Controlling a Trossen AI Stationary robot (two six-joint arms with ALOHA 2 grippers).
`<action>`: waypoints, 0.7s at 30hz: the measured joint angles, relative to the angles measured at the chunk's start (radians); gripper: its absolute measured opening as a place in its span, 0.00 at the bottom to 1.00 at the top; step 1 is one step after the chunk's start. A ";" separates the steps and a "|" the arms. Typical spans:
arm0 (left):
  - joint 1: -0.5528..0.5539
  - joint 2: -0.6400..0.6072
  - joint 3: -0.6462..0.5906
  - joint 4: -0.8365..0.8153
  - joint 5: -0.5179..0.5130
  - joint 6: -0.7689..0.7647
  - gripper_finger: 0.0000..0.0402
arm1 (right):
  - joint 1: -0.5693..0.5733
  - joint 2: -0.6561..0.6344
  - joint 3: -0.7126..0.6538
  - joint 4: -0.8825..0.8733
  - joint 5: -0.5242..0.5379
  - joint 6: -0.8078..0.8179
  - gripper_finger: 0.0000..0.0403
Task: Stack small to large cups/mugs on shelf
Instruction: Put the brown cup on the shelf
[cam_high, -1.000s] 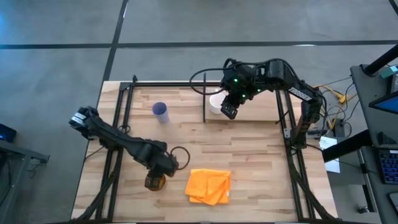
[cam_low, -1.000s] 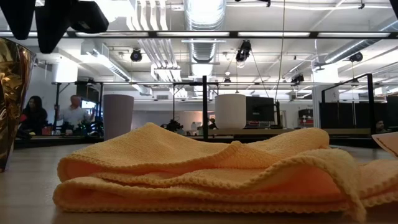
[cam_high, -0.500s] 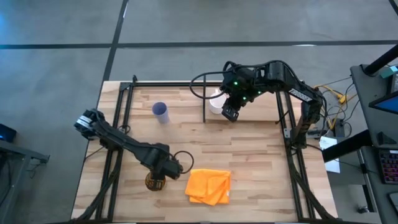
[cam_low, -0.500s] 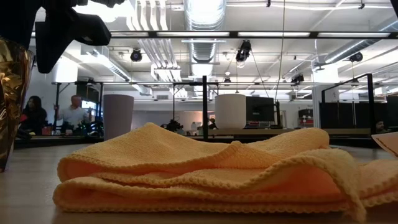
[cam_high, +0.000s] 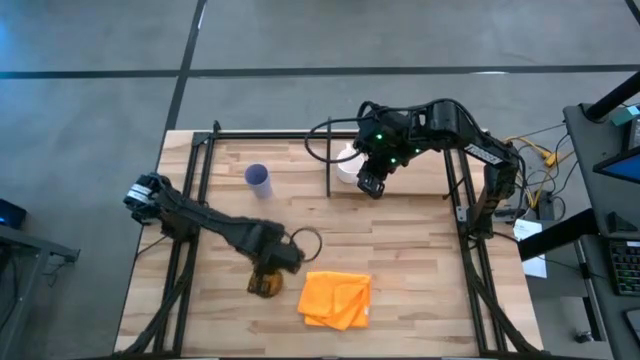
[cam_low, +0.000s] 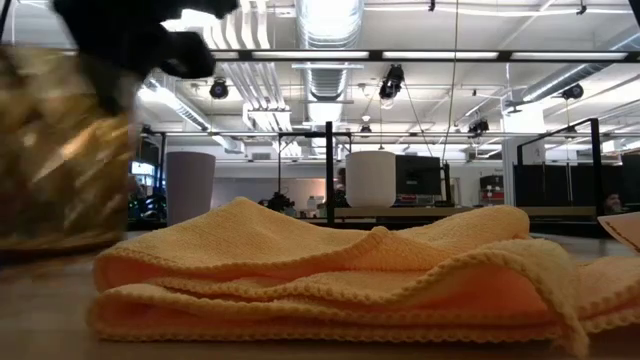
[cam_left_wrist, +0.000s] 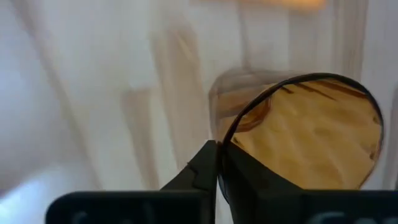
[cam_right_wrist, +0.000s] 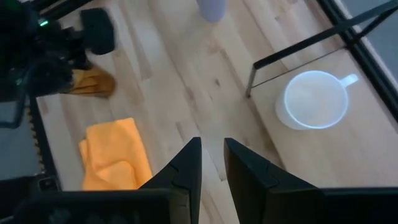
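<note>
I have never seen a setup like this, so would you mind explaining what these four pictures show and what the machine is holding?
It is a robot with two dark arms at a wooden table. One picture looks straight down from above, one looks level across the tabletop, and two come from cameras on the arms' wrists.

The left hand grips the rim of the amber cup, near the orange cloth. The left wrist picture shows a finger inside that cup.

The right hand hovers, empty and nearly closed, by the white mug, which stands on the raised shelf. The lavender tumbler stands on the table to the shelf's left in the overhead picture.
</note>
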 joint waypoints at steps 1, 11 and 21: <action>0.023 0.000 0.013 0.014 -0.016 0.016 0.01 | 0.009 -0.001 0.000 0.000 -0.009 -0.006 0.16; 0.311 0.007 0.088 0.283 -0.071 0.155 0.00 | 0.146 -0.027 0.000 0.000 -0.035 0.031 0.16; 0.521 0.016 0.084 0.386 -0.024 0.033 0.00 | 0.271 -0.062 0.000 0.000 -0.029 0.076 0.16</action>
